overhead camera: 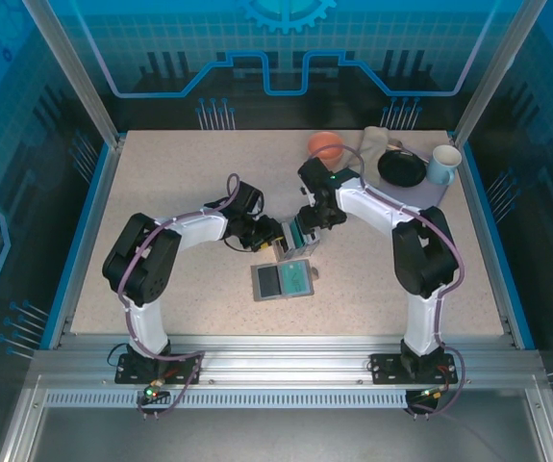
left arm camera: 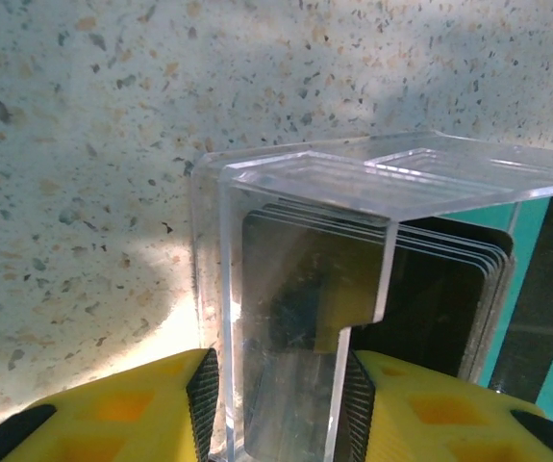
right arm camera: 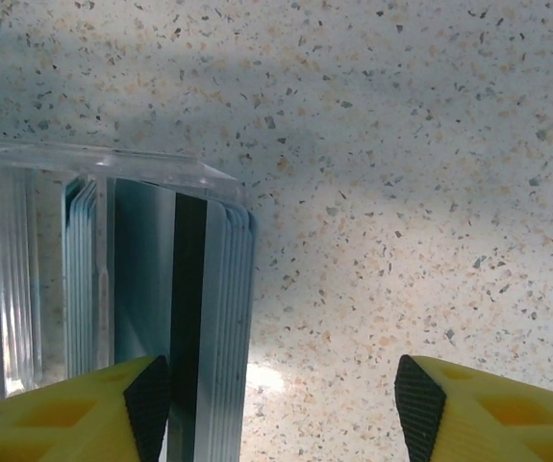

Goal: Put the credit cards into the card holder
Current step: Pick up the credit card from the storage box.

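Observation:
The clear acrylic card holder [overhead camera: 293, 238] stands mid-table between both arms. My left gripper [left arm camera: 278, 385] is shut on the card holder [left arm camera: 286, 289], its black pads pressed on the two side walls. Dark credit cards [left arm camera: 430, 298] stand upright inside, with a teal-green one [left arm camera: 536, 289] behind them. My right gripper [right arm camera: 286, 395] is open. A stack of whitish and teal credit cards [right arm camera: 209, 318] with a black stripe stands on edge against its left pad, at the end of the holder [right arm camera: 84, 164]. A dark card [overhead camera: 269, 281] and a teal card [overhead camera: 297, 278] lie flat on a grey rectangle.
At the back right sit an orange bowl [overhead camera: 326, 144], a black dish [overhead camera: 401, 168], a pale blue mug [overhead camera: 442, 164] and a beige object [overhead camera: 375, 138]. Aluminium posts and blue walls fence the table. Speckled tabletop lies bare to the left and in front.

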`<state>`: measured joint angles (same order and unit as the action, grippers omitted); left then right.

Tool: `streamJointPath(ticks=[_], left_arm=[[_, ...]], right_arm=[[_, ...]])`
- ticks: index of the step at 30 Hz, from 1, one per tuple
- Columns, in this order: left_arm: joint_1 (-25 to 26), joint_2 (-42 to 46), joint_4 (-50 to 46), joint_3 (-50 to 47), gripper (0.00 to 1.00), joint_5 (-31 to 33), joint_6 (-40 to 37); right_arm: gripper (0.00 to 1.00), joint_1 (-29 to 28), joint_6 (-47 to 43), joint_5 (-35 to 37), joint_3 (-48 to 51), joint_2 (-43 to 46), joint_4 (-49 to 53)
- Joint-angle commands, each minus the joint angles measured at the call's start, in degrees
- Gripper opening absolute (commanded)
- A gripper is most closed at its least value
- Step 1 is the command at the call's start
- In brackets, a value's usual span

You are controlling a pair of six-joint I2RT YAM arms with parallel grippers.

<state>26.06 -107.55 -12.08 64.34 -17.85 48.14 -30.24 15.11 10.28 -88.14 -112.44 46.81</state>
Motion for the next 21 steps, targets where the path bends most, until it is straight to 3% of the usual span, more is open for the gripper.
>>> streamJointPath(ticks=[1,10,21], left_arm=[[-0.3,-1.3,-0.1,-1.0,0.42,0.3,0.6],[-0.3,-1.6,-1.5,-0.7,0.41,1.4,-0.1],[-0.3,-2.1,-2.2,-0.3,0.40,1.7,-0.7]], right_arm=[[0.66,-1.2,-1.1,2.4,-2.0,-2.6,2.8],[0.61,-1.9,-1.7,7.9,-2.4,0.6,3.5],[0.55,-1.9,-2.5,8.2,-2.3,1.7,4.1]])
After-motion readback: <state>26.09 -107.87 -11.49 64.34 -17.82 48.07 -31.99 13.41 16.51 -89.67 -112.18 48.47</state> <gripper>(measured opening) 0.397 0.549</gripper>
